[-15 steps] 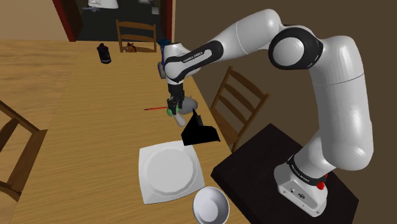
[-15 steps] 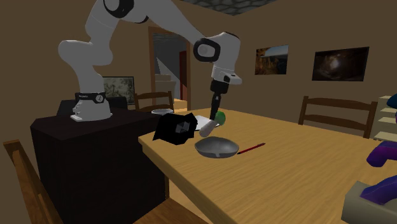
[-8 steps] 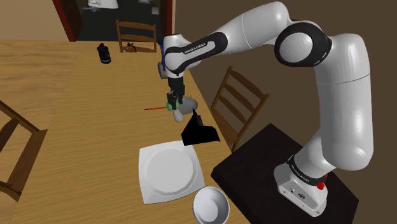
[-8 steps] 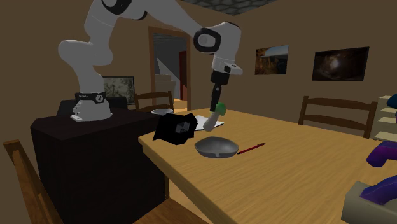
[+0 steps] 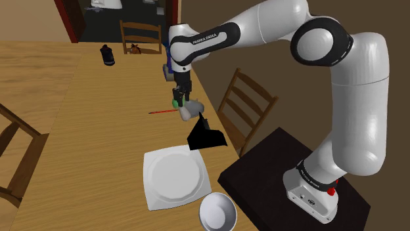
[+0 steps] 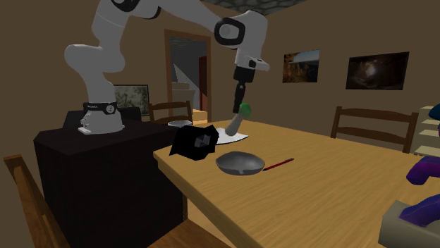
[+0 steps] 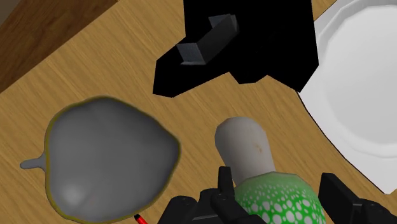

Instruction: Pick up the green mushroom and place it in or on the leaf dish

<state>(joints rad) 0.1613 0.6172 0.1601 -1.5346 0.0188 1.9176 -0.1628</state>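
Nearest my black box stand (image 5: pixel 276 167) sits one round pale bowl (image 5: pixel 218 211), then one square white plate (image 5: pixel 174 178), both on the wooden bench (image 5: pixel 79 131). Beyond the plate lies one black angular lump (image 5: pixel 207 138). Just past it my claw (image 5: pixel 178 98) is clenched on the cap of the one green, white-dotted mushroom with a pale stem (image 7: pixel 270 191). It hangs in the air above the bench, stem slanting down. I judge it is held this high so the stem can clear a rim on the way over. The one grey leaf-shaped dish with a yellowish edge (image 7: pixel 108 153) lies flat on the bench below, just beside the stem, so a short sideways carry seems needed before I let go. Farther on lies one thin red stick (image 5: pixel 163 111), and at the far end stands one dark bottle (image 5: pixel 108 56). I count four wooden chairs (image 5: pixel 140 33) around the bench.
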